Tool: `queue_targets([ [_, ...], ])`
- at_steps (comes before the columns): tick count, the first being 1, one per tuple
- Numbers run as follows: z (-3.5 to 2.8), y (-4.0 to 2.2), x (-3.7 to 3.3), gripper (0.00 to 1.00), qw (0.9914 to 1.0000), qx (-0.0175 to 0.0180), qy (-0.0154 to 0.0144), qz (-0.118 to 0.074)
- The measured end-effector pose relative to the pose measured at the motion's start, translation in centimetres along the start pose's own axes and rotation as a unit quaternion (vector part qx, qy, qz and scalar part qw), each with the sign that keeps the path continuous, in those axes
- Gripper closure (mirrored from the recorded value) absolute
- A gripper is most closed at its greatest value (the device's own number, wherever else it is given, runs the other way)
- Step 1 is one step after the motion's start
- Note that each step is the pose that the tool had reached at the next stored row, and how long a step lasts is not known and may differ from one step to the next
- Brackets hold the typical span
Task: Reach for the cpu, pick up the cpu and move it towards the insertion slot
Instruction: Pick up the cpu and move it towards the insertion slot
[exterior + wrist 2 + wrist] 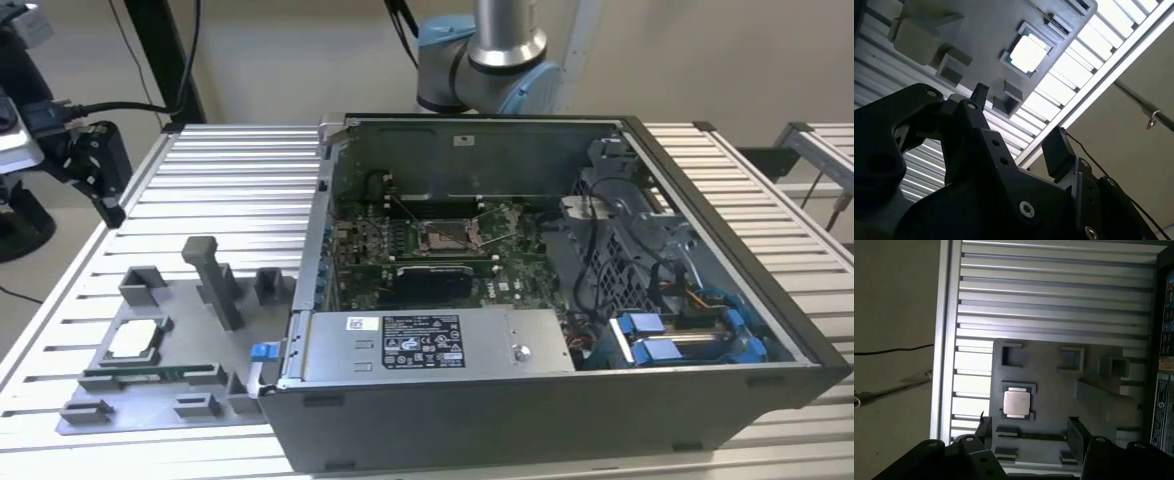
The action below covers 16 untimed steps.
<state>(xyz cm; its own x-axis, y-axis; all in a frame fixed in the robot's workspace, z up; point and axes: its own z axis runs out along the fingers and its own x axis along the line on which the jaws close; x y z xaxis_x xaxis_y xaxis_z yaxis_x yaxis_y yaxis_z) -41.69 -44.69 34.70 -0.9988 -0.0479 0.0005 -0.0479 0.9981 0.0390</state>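
One end effector (1029,432), spread and empty, faces cpu (1017,402) seated in grey fixture (1049,385); off-centre approach could jam a fingertip on its rim.

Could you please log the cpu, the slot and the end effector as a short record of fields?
cpu: lying flat in the tray, untouched
tray: on the table, at the exterior view's left of the case
slot: inside the open case
end effector: open, empty, apart from the cpu
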Motion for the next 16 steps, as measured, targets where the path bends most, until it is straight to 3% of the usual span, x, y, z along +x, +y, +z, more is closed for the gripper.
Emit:
queue_targets([
  [16, 2.64, -0.12, 0.00, 0.00, 1.00000, 0.0000, 0.0000, 0.001],
])
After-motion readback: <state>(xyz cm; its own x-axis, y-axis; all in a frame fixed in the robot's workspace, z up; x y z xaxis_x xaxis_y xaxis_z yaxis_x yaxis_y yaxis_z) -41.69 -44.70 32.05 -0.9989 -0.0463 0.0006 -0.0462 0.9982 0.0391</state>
